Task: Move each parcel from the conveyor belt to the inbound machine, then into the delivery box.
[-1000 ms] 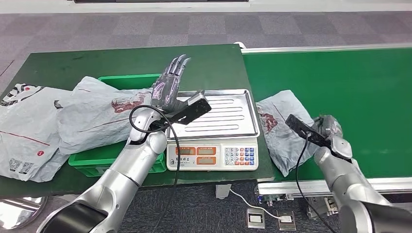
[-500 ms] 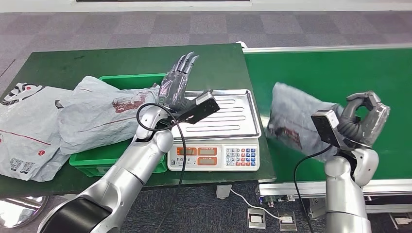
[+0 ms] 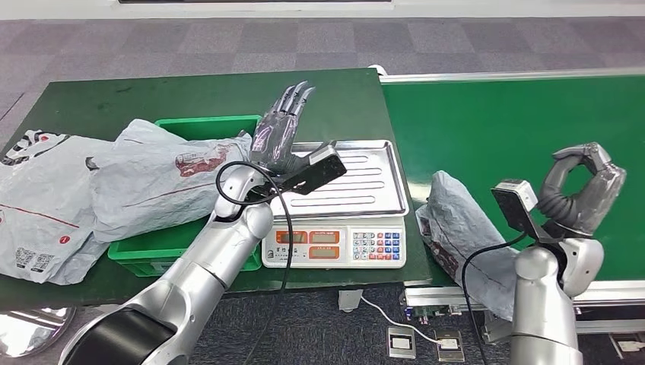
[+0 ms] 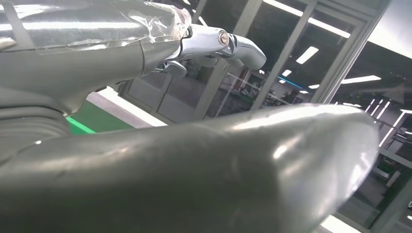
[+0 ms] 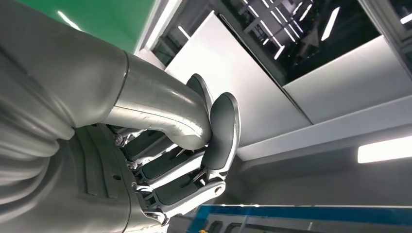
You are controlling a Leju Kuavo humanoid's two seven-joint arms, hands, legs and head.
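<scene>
Since slipping from the right hand (image 3: 582, 190), the parcel (image 3: 464, 236) lies belt-edge.

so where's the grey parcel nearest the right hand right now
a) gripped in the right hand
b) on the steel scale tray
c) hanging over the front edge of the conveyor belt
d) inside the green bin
c: the grey parcel droops over the conveyor belt's front edge, while the right hand is raised with curled fingers holding nothing.
</scene>
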